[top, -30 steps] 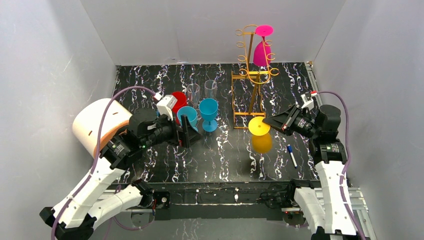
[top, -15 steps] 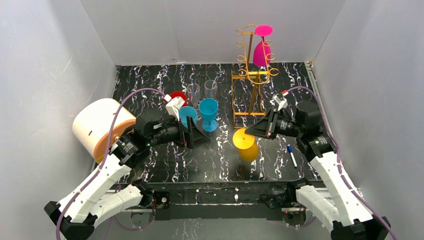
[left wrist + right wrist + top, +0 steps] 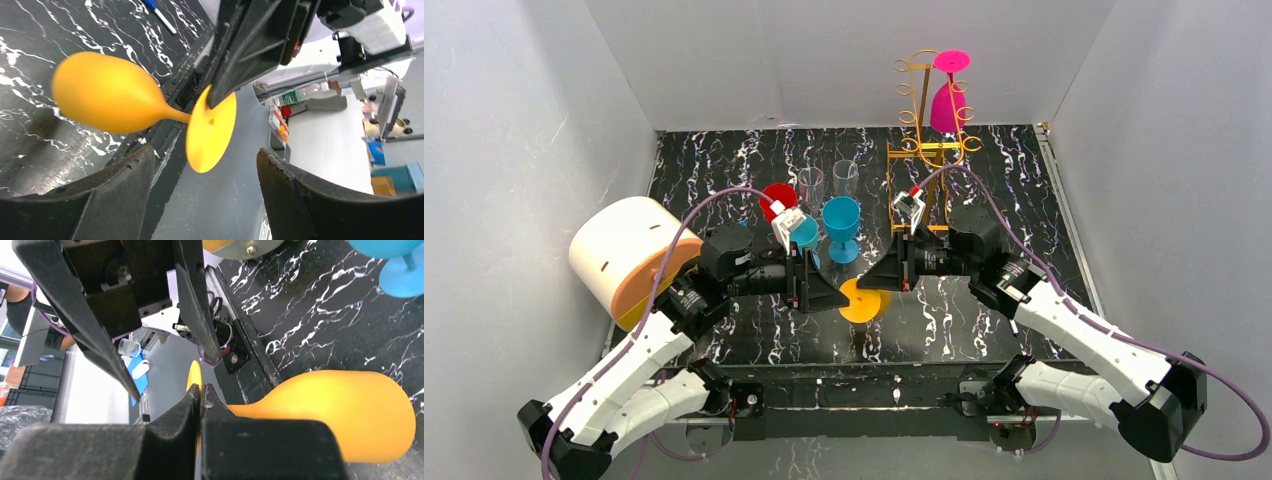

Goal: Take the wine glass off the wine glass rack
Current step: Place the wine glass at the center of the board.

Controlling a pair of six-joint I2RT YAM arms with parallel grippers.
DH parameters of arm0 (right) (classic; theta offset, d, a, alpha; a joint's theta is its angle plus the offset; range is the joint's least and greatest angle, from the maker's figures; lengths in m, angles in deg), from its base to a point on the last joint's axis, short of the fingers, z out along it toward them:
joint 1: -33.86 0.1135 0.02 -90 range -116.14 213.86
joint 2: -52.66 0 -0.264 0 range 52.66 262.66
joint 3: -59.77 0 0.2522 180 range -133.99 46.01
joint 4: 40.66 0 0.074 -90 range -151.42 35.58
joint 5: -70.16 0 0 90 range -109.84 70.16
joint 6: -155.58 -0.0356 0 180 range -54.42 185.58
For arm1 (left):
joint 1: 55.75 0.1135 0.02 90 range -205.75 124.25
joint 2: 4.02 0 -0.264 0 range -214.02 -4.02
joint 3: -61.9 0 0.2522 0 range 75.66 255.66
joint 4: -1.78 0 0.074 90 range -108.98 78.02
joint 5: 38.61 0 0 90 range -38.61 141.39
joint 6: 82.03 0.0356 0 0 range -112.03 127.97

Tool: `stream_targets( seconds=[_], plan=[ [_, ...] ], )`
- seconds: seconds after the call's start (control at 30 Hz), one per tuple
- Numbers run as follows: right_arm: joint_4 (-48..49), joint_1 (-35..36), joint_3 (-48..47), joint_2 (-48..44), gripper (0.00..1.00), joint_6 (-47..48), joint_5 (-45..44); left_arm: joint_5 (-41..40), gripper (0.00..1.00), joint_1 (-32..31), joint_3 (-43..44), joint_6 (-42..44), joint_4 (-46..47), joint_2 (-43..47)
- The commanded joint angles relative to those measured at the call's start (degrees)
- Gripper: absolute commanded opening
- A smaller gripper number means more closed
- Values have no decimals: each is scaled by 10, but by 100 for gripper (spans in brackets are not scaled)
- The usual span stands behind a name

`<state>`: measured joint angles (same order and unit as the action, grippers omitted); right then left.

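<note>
A yellow wine glass [image 3: 861, 300] hangs upside down in the air above the table's front middle. My right gripper [image 3: 876, 282] is shut on the rim of its round foot [image 3: 194, 380], the bowl [image 3: 350, 415] pointing down. My left gripper [image 3: 832, 296] faces it from the left, open. In the left wrist view the foot [image 3: 210, 130] sits between the left gripper [image 3: 205, 152] fingers without touching them. The gold wine glass rack [image 3: 929, 150] stands at the back, with a pink wine glass [image 3: 947, 105] hanging upside down from its hooks.
Behind the left arm stand a blue glass [image 3: 841, 225], a second blue glass [image 3: 804, 232], a red cup [image 3: 778, 197] and two clear glasses [image 3: 811, 183]. A white and orange drum [image 3: 629, 255] sits at the left. A blue pen [image 3: 160, 15] lies on the marbled table.
My right gripper has carried the yellow glass left and toward the front. The left gripper has moved right to meet it, and its fingers have narrowed around the foot.
</note>
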<state>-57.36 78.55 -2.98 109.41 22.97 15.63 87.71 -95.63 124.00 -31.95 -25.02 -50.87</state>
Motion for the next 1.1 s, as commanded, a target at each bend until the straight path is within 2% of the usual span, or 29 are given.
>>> stream_targets(
  seconds=[0.0, 0.1, 0.2, 0.33, 0.43, 0.47, 0.5, 0.53, 0.57, 0.63, 0.73, 0.8, 0.87, 0.9, 1.07],
  plan=[
    [98, 10, -30, 21, 1, 14, 1, 74, 72, -3, -21, 8, 25, 1],
    [129, 12, -31, 37, 1, 5, 24, 90, 67, -3, -16, 16, 24, -1],
    [147, 13, -36, 45, 1, 2, 46, 103, 54, -3, -13, 20, 23, -3],
    [151, 14, -44, 51, 1, 7, 59, 90, 28, -3, -15, 15, 23, -4],
    [160, 18, -43, 53, 1, 3, 62, 87, 3, -3, -15, 13, 22, -13],
    [167, 19, -39, 52, 1, 1, 61, 85, 0, -3, -14, 11, 22, -16],
    [171, 20, -37, 50, 1, -1, 62, 85, 0, -3, -13, 11, 23, -17],
    [173, 21, -36, 48, 6, -3, 63, 83, 0, -3, -11, 12, 23, -16],
    [169, 21, -36, 49, 17, -4, 68, 78, 0, -3, -11, 13, 23, -13],
    [142, 21, -42, 45, 29, 5, 78, 71, 0, -3, -8, 18, 23, -9],
    [70, 21, -56, 37, 33, 39, 79, 81, 0, -3, 4, 21, 24, -9],
    [37, 21, -64, 32, 24, 54, 86, 90, 0, -2, 11, 23, 24, -11],
    [30, 21, -67, 30, 4, 59, 98, 92, 0, -3, 11, 24, 24, -11],
    [30, 22, -68, 27, 1, 60, 93, 91, 0, -3, 9, 24, 24, -11],
    [33, 21, -66, 11, 1, 62, 48, 109, 3, -4, 4, 13, 30, -27]
  ],
)
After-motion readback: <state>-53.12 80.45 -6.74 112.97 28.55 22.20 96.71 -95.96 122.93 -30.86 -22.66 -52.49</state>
